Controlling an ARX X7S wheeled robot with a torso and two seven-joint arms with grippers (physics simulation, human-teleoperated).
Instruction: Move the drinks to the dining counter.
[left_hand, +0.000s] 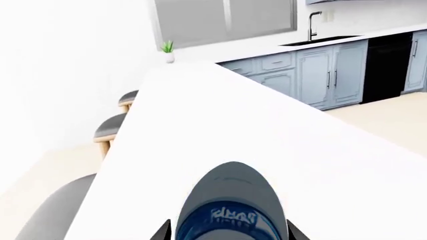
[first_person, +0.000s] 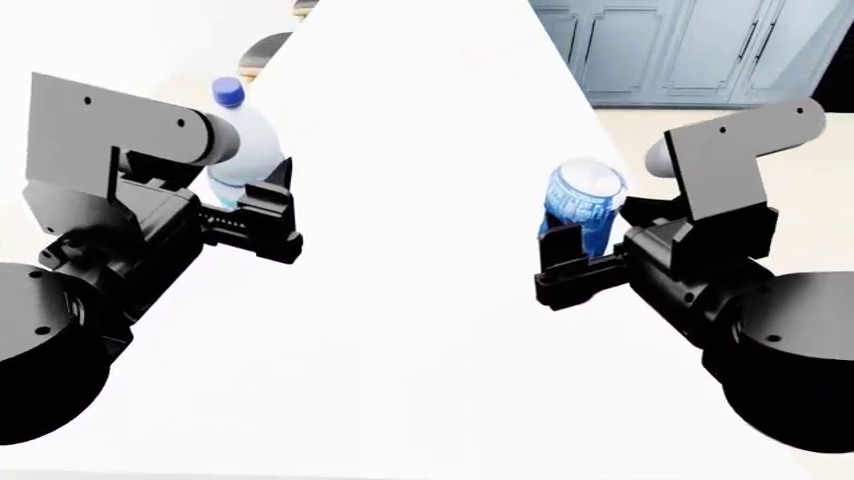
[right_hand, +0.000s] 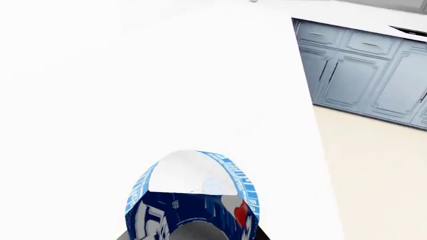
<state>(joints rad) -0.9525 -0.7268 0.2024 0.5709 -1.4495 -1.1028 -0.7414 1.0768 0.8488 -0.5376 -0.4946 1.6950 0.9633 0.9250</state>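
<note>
The long white bench (first_person: 427, 330) fills the head view and serves as the landmark; it is the dining counter, with grey round stools (left_hand: 110, 127) along one long side and pale blue cabinets (left_hand: 327, 70) beyond its far end. Both arms reach forward over the near part of the bench, one toward each long edge, forearms roughly level. The left end effector (first_person: 267, 215) is closed around the lower body of the water bottle (first_person: 240, 150), which stands upright with its blue cap uppermost near the stool-side edge. The right end effector (first_person: 574, 255) is closed around the soda can (first_person: 585, 200), held upright near the opposite edge. Whether either drink rests on the bench or hangs just above it cannot be told. The step in hand appears to be the placing of both drinks, so the task looks nearly complete. The next move probably calls for lowering each drink until its base sits flat, spreading the fingers, and drawing back without tipping the tall bottle.
</note>
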